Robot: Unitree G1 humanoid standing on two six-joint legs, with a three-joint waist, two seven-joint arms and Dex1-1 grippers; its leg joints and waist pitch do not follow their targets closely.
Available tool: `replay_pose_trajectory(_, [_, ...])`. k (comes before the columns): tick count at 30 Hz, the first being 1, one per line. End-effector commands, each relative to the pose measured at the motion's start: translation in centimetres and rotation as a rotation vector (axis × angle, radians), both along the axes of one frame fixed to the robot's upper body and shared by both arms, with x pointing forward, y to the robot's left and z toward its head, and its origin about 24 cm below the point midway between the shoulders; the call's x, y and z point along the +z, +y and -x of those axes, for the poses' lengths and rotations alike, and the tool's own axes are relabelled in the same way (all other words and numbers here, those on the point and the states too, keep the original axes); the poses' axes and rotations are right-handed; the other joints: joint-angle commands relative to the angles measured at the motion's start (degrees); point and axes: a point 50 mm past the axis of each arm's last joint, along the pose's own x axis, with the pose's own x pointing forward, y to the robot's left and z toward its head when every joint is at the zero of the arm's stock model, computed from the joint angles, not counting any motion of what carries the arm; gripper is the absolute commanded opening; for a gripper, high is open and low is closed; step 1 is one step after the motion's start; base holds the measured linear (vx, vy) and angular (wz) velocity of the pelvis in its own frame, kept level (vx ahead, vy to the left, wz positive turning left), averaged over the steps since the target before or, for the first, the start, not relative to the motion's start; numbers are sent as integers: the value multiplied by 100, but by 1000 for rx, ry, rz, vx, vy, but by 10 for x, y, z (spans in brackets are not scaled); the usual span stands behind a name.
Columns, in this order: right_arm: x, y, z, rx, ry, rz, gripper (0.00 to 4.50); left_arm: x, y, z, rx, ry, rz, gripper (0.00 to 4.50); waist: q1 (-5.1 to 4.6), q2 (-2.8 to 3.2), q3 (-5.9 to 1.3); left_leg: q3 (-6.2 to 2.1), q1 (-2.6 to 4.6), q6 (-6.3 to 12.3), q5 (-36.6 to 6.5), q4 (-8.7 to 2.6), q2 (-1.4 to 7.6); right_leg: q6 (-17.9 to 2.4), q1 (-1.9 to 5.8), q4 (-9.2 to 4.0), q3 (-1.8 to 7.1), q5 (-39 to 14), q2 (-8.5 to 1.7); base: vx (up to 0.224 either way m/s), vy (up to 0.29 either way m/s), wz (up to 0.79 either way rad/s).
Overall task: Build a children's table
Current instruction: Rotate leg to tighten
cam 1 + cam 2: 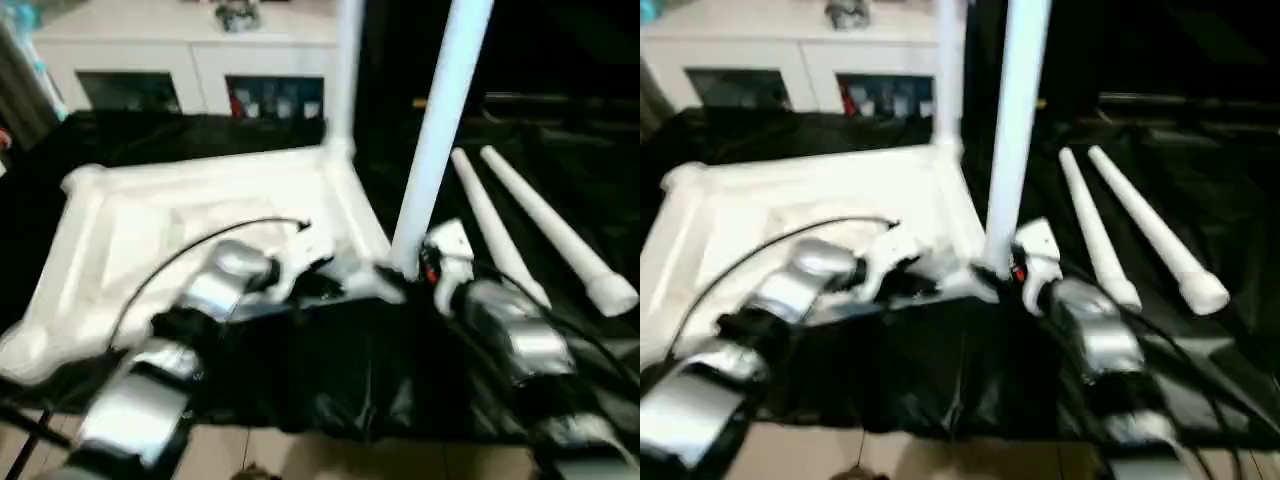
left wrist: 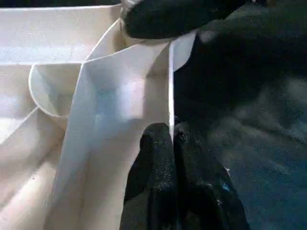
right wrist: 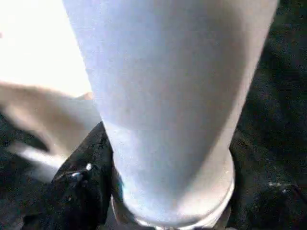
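Holding the tabletop point(image 1: 200, 215) steady while a leg goes in: the left pincer point(image 2: 171, 139) is sitting pinched shut on the thin rim wall at the top's near edge, one finger either side of the wall. The top is lying underside up on black sheeting point(image 1: 350, 370), ribs and a round corner socket point(image 2: 53, 93) showing just beyond that pincer's tips. The right pincer point(image 3: 163, 191) is wrapping the upright leg point(image 1: 440, 120) low down near its fat end, black fingers point(image 3: 84, 187) touching it on both sides, so it is gripping the leg, which is standing at the top's near right corner right beside this pincer. I can't tell whether the leg's end is seated in the socket yet. A second leg point(image 1: 347, 70) is standing at the far right corner beyond it, and two spare legs point(image 1: 545, 235) are lying on the sheeting out past the right pincer, well apart from it. My read on handling: hollow moulded plastic, so light, stiff enough along the leg but the rim wall is thin and probably flexing under a hard pinch. The surface is looking smooth and glossy, so slippery, and the taper is making the leg want to slide out upward. Best hold is staying low by the thick end, where leverage is short; for the top, the rim near a corner socket, where the ribs are stiffening it.
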Motion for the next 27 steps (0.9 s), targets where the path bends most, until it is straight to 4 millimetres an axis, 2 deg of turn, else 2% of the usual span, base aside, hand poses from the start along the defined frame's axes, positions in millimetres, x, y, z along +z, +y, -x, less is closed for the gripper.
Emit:
replay_pose_trajectory(1, [-16,29,2,-9,78,-6,275,13,-34,0,-20,-49,52,0,-7,-50,-323,-185,86,32,-1610,-451,348,-935,193,-622,355,-2301,-578,0,0,0])
replay_pose_trajectory(3, [-15,36,-3,-88,82,-40,275,14,-45,0,11,-50,71,0,-19,-24,-331,-175,69,51,-1524,-449,364,-1037,183,-579,371,-1942,-570,0,0,0])
replay_pose_trajectory(5, [-13,41,-6,-101,65,-55,275,14,-50,2,17,-47,92,0,-8,-23,-351,-161,55,116,-1379,-434,354,-1114,208,-541,371,-1526,-560,0,0,0])
replay_pose_trajectory(6, [-11,43,-7,-99,56,-57,331,14,-52,4,9,-45,99,0,-7,-28,-360,-160,42,142,-1321,-432,352,-1133,224,-528,368,-1421,-564,0,0,0])
replay_pose_trajectory(9, [-9,46,-8,-85,41,-75,351,13,-54,8,-22,-43,105,0,1,-30,-381,-154,9,296,-1039,-408,352,-1247,254,-459,364,-880,-555,0,0,0])
replay_pose_trajectory(11, [-8,47,-8,-64,36,-85,381,11,-53,10,-41,-41,102,0,0,-28,-391,-147,14,386,-906,-394,357,-1354,261,-426,361,-568,-549,0,0,0])
replay_pose_trajectory(18, [-1,35,-2,156,-42,0,394,4,-30,16,-147,-25,74,0,5,-29,-361,-143,17,398,-1145,-411,370,-1302,271,-472,360,-962,-557,0,0,0])
replay_pose_trajectory(20, [1,25,6,296,-52,31,394,3,-17,19,-203,-14,57,0,22,-34,-349,-140,9,421,-1222,-415,375,-1237,276,-478,358,-1072,-541,0,0,0])
replay_pose_trajectory(23, [3,18,13,395,-51,49,394,3,-9,20,-231,-7,41,0,25,-23,-349,-137,24,412,-1282,-419,393,-1242,249,-483,362,-1193,-544,0,0,0])
replay_pose_trajectory(24, [3,18,13,395,-51,49,394,3,-9,20,-231,-7,41,0,18,-23,-343,-141,19,400,-1309,-425,392,-1248,251,-481,360,-1220,-540,0,0,0])
replay_pose_trajectory(27, [5,10,26,558,-28,59,394,2,4,21,-262,-2,7,0,50,-43,-342,-138,12,433,-1308,-414,384,-1197,268,-494,363,-1297,-539,0,0,0])
